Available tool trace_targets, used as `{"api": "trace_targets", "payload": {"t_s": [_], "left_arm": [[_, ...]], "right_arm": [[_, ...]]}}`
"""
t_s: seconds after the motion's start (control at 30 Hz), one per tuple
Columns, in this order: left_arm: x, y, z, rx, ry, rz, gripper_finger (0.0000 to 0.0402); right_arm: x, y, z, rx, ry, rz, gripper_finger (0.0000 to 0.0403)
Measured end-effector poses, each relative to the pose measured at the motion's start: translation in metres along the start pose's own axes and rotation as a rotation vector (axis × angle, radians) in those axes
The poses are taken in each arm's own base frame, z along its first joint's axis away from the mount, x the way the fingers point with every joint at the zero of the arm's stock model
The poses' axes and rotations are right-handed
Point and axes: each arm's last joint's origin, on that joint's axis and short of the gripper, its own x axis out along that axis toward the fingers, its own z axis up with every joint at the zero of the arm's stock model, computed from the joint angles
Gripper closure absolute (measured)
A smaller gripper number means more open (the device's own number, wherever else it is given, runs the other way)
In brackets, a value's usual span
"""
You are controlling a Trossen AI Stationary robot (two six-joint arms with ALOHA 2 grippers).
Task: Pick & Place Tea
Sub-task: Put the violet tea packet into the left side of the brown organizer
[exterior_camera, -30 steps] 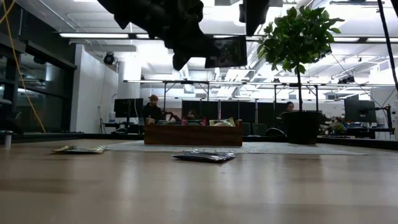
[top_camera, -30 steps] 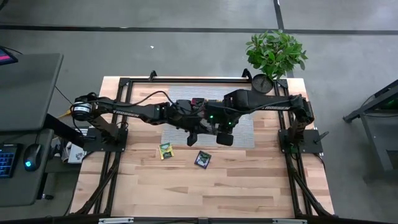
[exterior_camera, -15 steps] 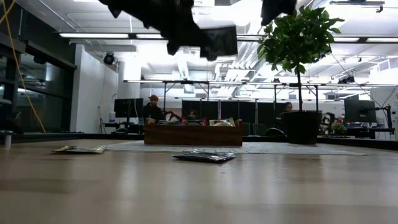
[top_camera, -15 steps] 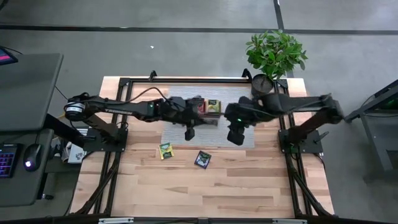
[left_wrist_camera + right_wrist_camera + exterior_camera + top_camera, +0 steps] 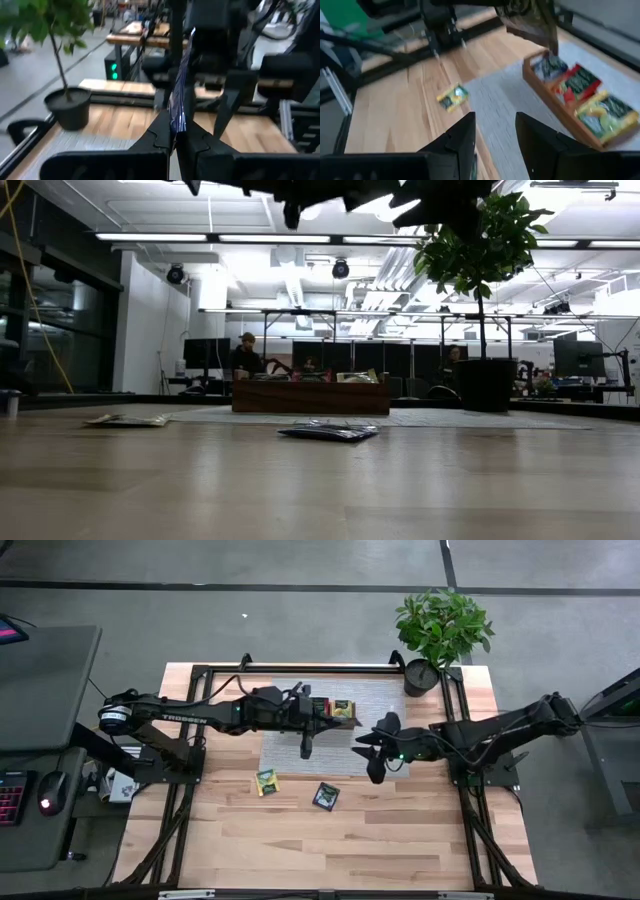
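Two packets (image 5: 267, 781) (image 5: 325, 796) lie on bare wood; left gripper (image 5: 175, 137), clamped on a dark packet (image 5: 179, 95) above the tray (image 5: 330, 712), should hold it up for the right gripper to take before releasing; right gripper (image 5: 495, 132) hangs parted, empty.

My arms are dark, near black. The table (image 5: 400, 830) is pale wood plank; its mat (image 5: 280, 748) is grey. The tray (image 5: 555, 107) is brown wood, holding dark, red (image 5: 578, 82) and yellow-green (image 5: 607, 114) packets. At my mat's six o'clock lie a yellow-green packet (image 5: 266, 782) and a dark packet (image 5: 325, 796). The plant (image 5: 443, 625) is green.
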Motion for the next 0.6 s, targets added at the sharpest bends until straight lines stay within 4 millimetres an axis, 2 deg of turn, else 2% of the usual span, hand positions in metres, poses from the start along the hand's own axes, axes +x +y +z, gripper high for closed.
{"api": "trace_targets", "payload": {"t_s": [0.2, 0.43, 0.6], "left_arm": [[-0.001, -0.003, 0.014, 0.002, -0.147, -0.074, 0.0401], [-0.005, -0.004, 0.029, -0.015, -0.298, -0.127, 0.0401], [-0.01, -0.006, 0.041, -0.012, -0.435, -0.178, 0.0401]], "right_arm": [[0.004, 0.002, -0.002, -0.028, -0.164, 0.001, 0.0267], [-0.004, 0.007, 0.019, -0.117, -0.327, -0.026, 0.0267], [-0.021, 0.01, 0.04, -0.151, -0.453, -0.017, 0.0267]]}}
